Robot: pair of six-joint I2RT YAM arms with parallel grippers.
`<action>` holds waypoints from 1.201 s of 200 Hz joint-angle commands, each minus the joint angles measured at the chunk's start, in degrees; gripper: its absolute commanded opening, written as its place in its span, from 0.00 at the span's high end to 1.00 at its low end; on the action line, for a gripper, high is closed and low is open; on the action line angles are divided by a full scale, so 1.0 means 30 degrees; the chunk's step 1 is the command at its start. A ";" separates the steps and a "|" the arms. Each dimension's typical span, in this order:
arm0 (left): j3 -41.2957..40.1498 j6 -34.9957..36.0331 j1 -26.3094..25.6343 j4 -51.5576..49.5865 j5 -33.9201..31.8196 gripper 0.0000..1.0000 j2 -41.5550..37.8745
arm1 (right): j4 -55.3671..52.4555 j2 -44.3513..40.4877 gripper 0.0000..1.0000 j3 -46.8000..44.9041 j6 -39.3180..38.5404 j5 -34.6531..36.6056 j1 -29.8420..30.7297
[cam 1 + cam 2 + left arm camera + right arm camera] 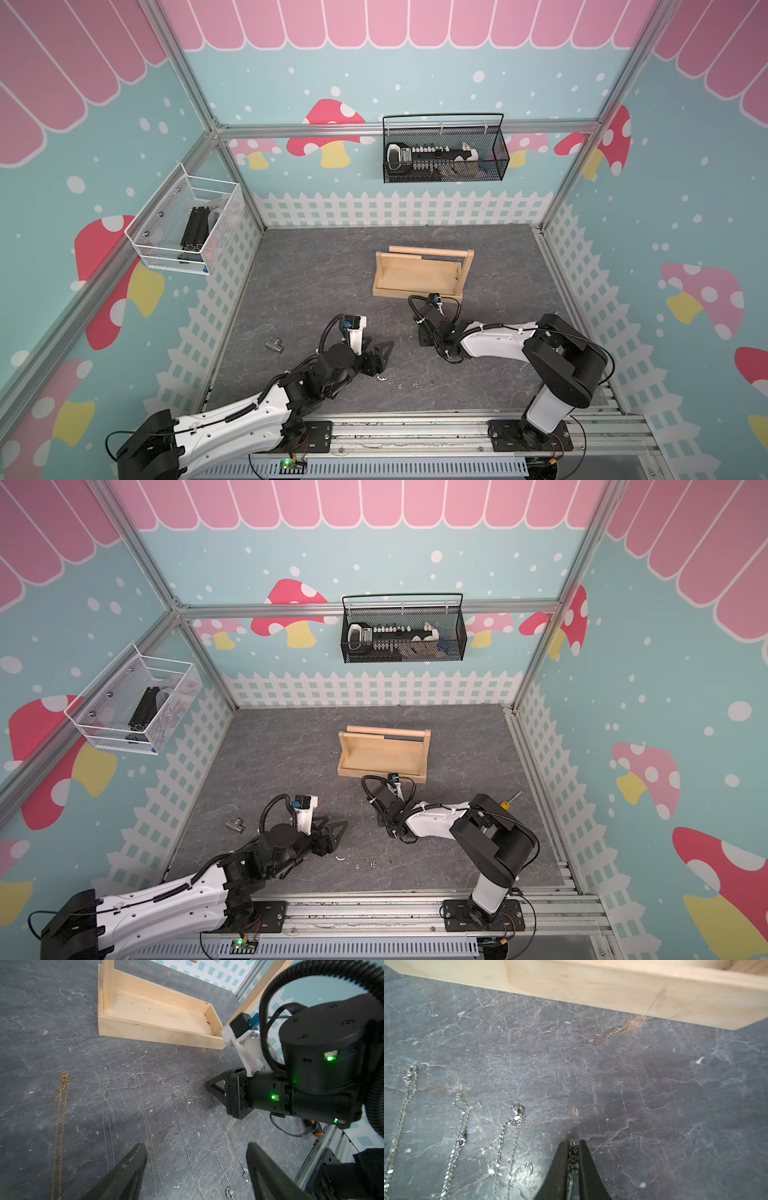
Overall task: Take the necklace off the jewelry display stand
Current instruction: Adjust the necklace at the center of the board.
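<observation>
Mid-frame, below the jewelry display stand, the necklace is grasped by the right hand and should be laid straight; the left hand is spread, empty.

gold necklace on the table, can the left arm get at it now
Probably yes: gold necklace lies flat, uncovered, at the row's end; left pincer hangs open nearby; right pincer at the opposite end.

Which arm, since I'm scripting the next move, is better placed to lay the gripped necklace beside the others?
Right: the right tool is shut on the necklace, low beside the laid-out row; the left tool is open, holding nothing.
</observation>
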 commanded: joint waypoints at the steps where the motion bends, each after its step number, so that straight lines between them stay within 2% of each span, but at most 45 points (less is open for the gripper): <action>1: 0.0038 -0.0183 0.0094 -0.0116 0.0024 0.23 -0.0048 | -0.1075 0.0546 0.88 -0.0089 0.0417 0.0154 0.0127; 168: 0.0330 0.0162 0.0090 0.0072 -0.0133 0.23 0.0716 | -0.1805 0.1586 0.88 0.1606 -0.0312 0.0869 -0.0017; 240: 0.0684 0.0351 0.0098 0.0235 -0.0021 0.23 0.1528 | -0.1834 0.1925 0.84 0.1930 -0.0484 0.0771 -0.0387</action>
